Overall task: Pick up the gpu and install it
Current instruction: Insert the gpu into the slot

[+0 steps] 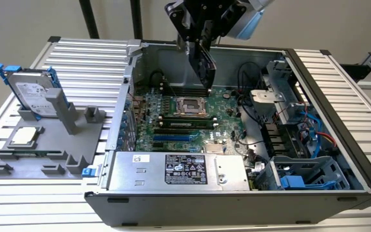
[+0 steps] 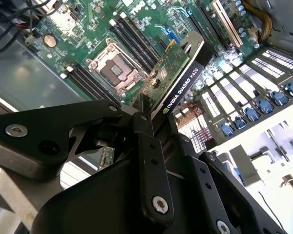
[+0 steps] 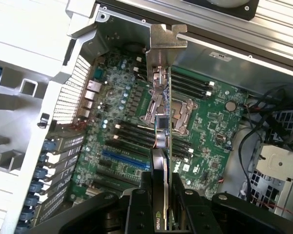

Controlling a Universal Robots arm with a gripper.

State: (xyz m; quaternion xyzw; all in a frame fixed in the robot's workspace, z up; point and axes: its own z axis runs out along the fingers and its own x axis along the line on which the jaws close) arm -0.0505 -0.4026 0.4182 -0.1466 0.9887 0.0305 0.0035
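the gripper had its fingers shut tight on the gpu. they pinched it around the middle from both faces, w/ no gap showing on either side in both wrist views.

from the fingers the card hung toward 6 o'clock in the exterior view, maybe a hair toward 5. it was held on edge, its long axis running crosswise to the fingers, out past them both ways. the silver bracket sat at the end toward the case's far wall, to one side of the fingers.

the gpu was up in the air inside the open case, over the far part of the motherboard. it was apart from the board and not seated in any slot, as far as i could judge. the cpu socket lay just past its low end, at about 7 o'clock. the blue slots lay further off the same way, toward the case front.

the card itself was thin and flat, w/ a green circuit face on one side and a black shroud w/ pale lettering on the other. its bracket had a bent tab.

the hard drive stood well apart at 9 o'clock, outside the case.
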